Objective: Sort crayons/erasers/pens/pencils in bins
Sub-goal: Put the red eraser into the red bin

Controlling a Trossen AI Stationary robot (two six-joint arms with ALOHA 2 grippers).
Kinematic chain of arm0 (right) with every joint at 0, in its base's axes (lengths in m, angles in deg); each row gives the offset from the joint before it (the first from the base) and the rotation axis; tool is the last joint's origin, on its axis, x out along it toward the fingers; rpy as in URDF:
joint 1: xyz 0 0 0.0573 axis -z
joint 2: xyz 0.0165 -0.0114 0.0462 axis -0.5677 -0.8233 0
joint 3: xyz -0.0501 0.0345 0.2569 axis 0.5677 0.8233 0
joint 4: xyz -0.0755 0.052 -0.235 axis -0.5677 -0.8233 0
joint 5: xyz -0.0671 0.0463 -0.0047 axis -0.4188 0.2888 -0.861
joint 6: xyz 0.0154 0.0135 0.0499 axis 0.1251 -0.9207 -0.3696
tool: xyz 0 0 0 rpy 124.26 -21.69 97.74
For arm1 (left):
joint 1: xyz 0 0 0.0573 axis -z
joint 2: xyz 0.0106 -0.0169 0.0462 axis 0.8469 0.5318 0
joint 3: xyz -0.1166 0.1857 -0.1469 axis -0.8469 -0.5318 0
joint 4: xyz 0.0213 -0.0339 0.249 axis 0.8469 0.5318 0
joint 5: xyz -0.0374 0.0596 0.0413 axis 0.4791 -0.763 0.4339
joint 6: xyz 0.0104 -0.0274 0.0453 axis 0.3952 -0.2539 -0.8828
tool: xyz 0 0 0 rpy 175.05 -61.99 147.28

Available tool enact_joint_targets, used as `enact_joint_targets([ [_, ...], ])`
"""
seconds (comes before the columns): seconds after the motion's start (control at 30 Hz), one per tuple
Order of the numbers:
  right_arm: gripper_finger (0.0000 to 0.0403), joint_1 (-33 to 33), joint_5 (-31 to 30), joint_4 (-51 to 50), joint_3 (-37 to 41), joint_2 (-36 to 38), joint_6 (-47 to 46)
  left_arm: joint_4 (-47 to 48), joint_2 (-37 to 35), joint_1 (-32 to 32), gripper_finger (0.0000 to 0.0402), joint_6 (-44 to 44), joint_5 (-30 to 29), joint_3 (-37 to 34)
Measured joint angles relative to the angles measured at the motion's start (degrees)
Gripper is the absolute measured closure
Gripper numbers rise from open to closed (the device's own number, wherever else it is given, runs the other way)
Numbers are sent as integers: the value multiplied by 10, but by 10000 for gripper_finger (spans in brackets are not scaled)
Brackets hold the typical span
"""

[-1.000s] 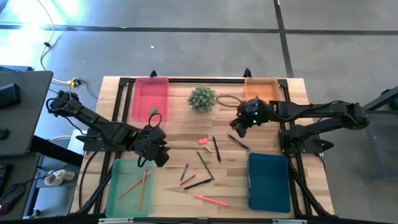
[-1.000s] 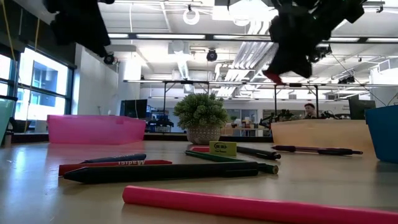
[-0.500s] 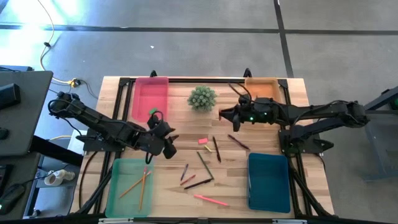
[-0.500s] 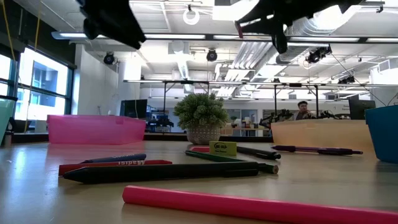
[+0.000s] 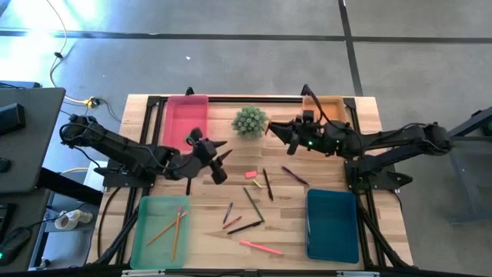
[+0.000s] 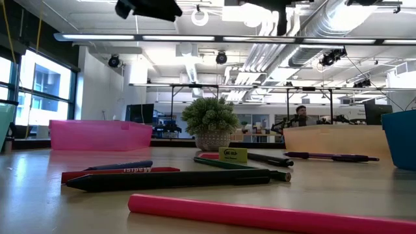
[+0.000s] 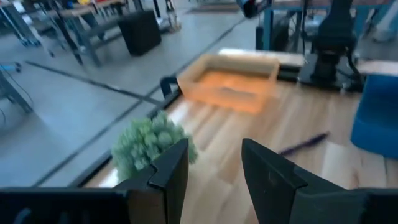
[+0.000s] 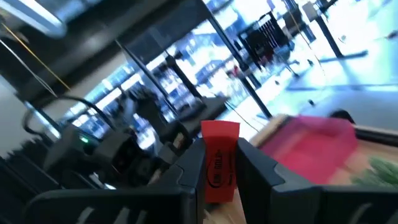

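High view: landmark = the plant (image 5: 250, 121) at the table's back centre. Pink bin (image 5: 184, 121) just left of it holds 1 small green eraser (image 5: 189, 138); orange bin (image 5: 324, 110) right of it looks empty, as does the teal bin (image 5: 332, 225) front-right of the plant. Green bin (image 5: 159, 231), front-left, has 2 orange pencils (image 5: 174, 228). Loose on the wood in front of the plant: pink eraser (image 5: 250, 175), approx. 8 sticks incl. pink pencil (image 5: 259, 247) nearest the front edge. So sorting looks barely begun; most items left.

Left gripper (image 5: 223, 159) sits front-left of the plant, jaws apart, nothing in them. Right gripper (image 5: 272, 128) is just right of the plant, pointing toward it.

Low view: pink pencil, black pen (image 6: 175, 179), red crayon (image 6: 120, 173) and dark blue crayon (image 6: 120, 166) lie in front of the plant; both arms are raised well above the table.

Left wrist view: fingers (image 7: 171, 171) spread, empty; plant and orange bin ahead.

Right wrist view: jaws narrow, pinching a red eraser (image 8: 219, 161); pink bin beyond. Probably headed there.
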Motion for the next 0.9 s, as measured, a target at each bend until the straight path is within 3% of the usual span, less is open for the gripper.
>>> enact_joint_targets([
  [0.43, 350, 0, -8, 221, -7, -124, 5, -110, 0, -43, 265, -151, 1, 0],
  [0.9, 350, 0, -2, 225, -144, -255, 47, -147, 0, -47, 265, -206, 2, 0],
])
